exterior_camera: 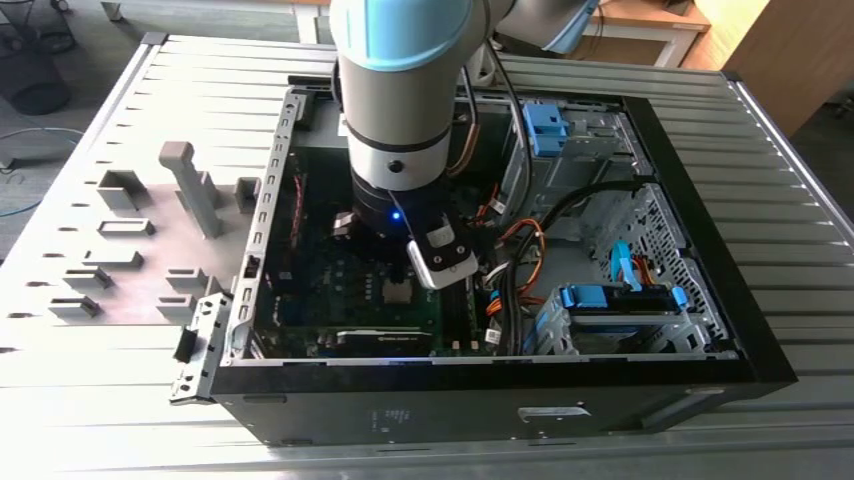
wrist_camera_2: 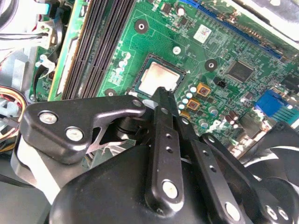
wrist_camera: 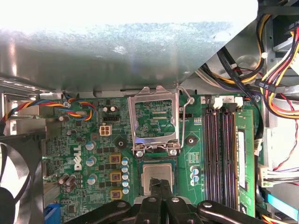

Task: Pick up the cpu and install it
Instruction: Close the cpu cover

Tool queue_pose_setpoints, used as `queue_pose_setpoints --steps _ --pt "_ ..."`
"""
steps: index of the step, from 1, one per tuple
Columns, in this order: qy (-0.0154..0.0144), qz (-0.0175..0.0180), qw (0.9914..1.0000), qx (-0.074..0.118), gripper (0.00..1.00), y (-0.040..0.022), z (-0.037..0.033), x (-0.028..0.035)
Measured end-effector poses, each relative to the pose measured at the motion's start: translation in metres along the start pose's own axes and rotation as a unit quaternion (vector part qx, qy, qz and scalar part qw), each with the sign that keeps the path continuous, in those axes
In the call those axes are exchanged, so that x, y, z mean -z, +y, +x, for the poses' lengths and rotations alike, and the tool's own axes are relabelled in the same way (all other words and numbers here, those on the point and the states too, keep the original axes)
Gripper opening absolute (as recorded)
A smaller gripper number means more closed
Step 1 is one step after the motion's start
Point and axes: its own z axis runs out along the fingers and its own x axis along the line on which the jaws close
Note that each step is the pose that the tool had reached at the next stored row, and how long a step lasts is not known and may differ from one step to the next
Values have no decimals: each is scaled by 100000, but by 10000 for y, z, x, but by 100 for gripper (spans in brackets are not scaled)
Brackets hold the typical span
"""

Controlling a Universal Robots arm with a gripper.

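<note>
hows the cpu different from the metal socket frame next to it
In the first wrist view, the cpu is a solid silvery square, while the socket frame is an open-centred metal rim with green board showing through. The cpu lies flat in the socket; the socket frame is swung open, off it. The socket frame also looks larger than the cpu. Both are squarish, metallic and sit on the motherboard.

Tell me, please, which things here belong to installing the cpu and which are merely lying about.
Part of the job:
cpu, lying flat in its socket
claw, shut, its tips at the cpu's edge
metal socket frame, swung open

Just lying about:
memory slots
coloured cables
fan
grey blocks beside the computer case
</note>
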Motion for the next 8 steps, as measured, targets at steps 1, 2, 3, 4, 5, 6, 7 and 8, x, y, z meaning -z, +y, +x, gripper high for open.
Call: queue_pose_setpoints --steps 1,2,3,4,5,6,7,8 --pt "-2 -1 100000 -1 11 0 0 0" --pt "-3 1 100000 0 11 0 -1 0" --pt "1 6 100000 0 11 0 -3 0" --pt "2 8 100000 0 11 0 -5 0" --pt "2 7 100000 -5 11 0 -5 0" --pt "-2 3 100000 -2 11 1 -17 0" --pt "0 7 100000 -2 11 1 -28 -1" --pt "0 6 100000 -2 11 2 -28 -2"
